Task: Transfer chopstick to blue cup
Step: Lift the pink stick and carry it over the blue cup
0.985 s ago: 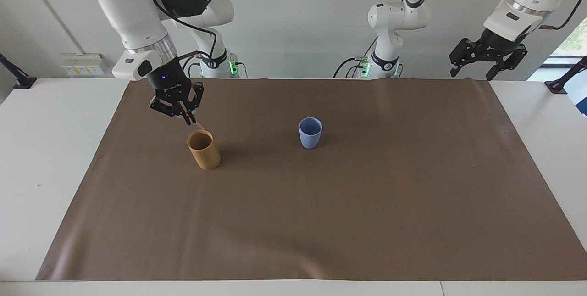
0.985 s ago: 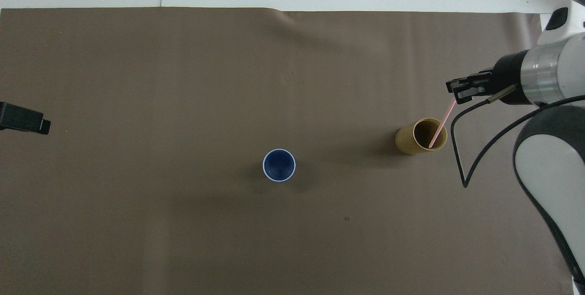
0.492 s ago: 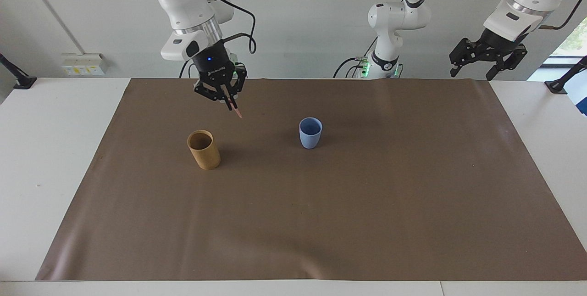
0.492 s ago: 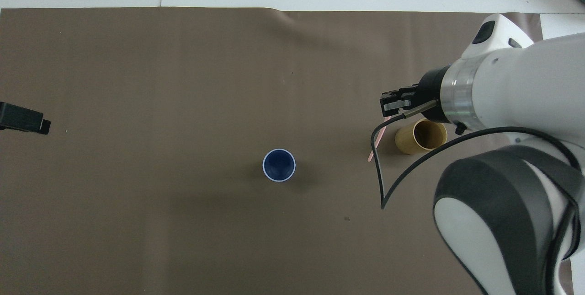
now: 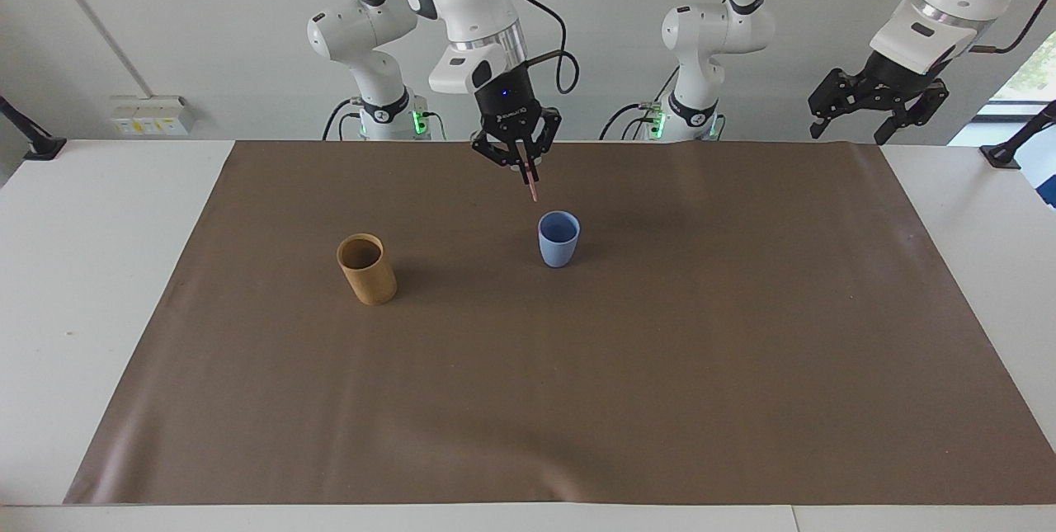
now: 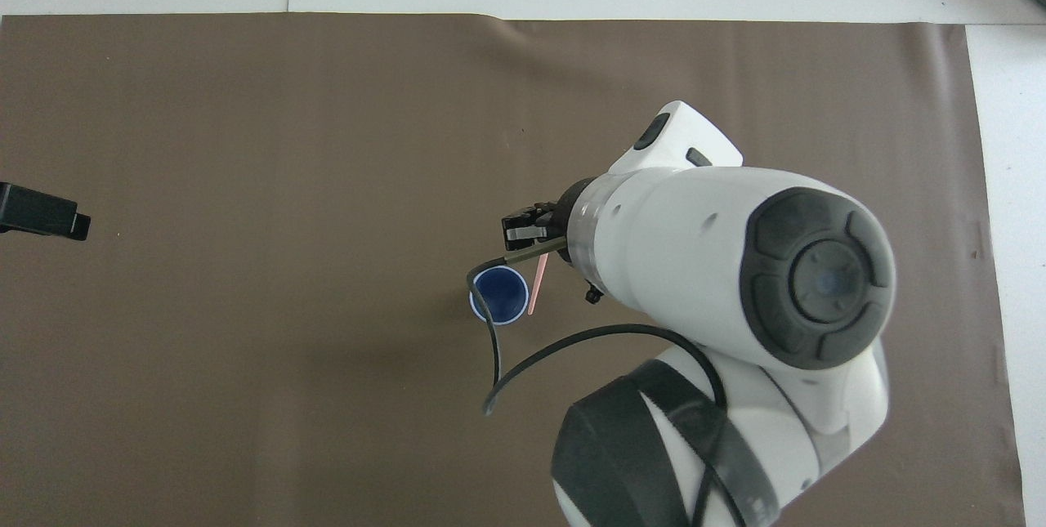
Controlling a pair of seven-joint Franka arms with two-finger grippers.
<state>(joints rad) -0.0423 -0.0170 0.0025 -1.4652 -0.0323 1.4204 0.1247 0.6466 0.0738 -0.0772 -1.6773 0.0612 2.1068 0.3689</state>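
My right gripper (image 5: pixel 525 172) is shut on a thin pale pink chopstick (image 5: pixel 532 188), which hangs tilted from its fingers. The stick's lower tip is in the air just above the blue cup (image 5: pixel 558 239), close to the rim on the side toward the right arm's end. The overhead view shows the right gripper (image 6: pixel 524 234), the chopstick (image 6: pixel 537 286) and the blue cup (image 6: pixel 499 296) with its dark blue inside. The cup stands upright near the middle of the brown mat. My left gripper (image 5: pixel 874 115) waits, open and empty, high over the mat's corner at the left arm's end.
A tan cork-like cup (image 5: pixel 366 270) stands upright on the brown mat (image 5: pixel 577 367), toward the right arm's end from the blue cup; the right arm hides it in the overhead view. The left gripper's tip (image 6: pixel 42 212) shows at the overhead view's edge.
My right gripper lifted the chopstick out of the tan cup and carried it across toward the left arm's end, to above the blue cup. The left arm has not moved.
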